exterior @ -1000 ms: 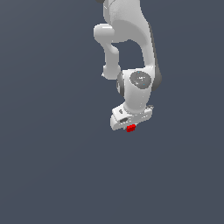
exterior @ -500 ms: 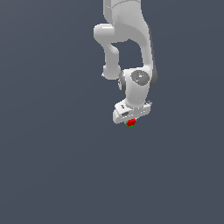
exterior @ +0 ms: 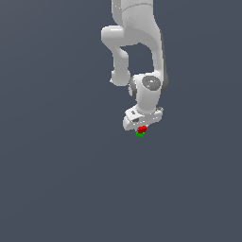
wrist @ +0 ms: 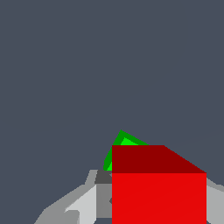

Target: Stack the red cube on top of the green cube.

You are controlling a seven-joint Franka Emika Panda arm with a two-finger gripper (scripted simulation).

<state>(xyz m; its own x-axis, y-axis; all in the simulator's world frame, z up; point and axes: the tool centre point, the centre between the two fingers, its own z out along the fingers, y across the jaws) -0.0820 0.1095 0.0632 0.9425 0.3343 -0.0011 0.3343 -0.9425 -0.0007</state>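
Note:
In the exterior view the white gripper [exterior: 141, 127] is shut on the tiny red cube [exterior: 142, 129], which sits just above the green cube [exterior: 140, 134]. I cannot tell whether the two cubes touch. In the wrist view the red cube [wrist: 158, 188] fills the near part of the picture between the grey fingers [wrist: 83, 203]. A corner of the green cube [wrist: 121, 144] shows behind and below it, mostly hidden by the red cube.
The grey floor [exterior: 56, 179] is plain all round. The white arm [exterior: 139, 42] rises above the gripper in the exterior view.
The gripper has carried the red cube a short way up in the exterior view. The green cube now shows clearly just under the red cube.

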